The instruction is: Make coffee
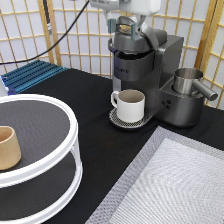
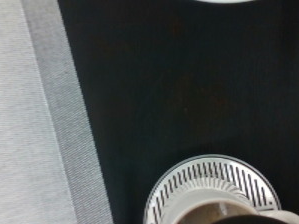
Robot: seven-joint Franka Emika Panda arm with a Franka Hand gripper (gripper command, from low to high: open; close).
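Whether our fingers are released or clenched we cannot tell; our gripper (image 1: 131,22) sits atop the coffee machine (image 1: 147,65), mug (image 1: 130,104) beneath.

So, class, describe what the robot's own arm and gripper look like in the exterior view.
Only the white, boxy hand body shows at the exterior view's top, with the gripper hanging as grey-dark metal parts over the dark grey coffee machine. A black cable trails toward the exterior view's left.

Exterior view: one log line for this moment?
gripper: atop coffee machine, lid down | pod: not visible | white mug: on drip tray | tan cup: white stand
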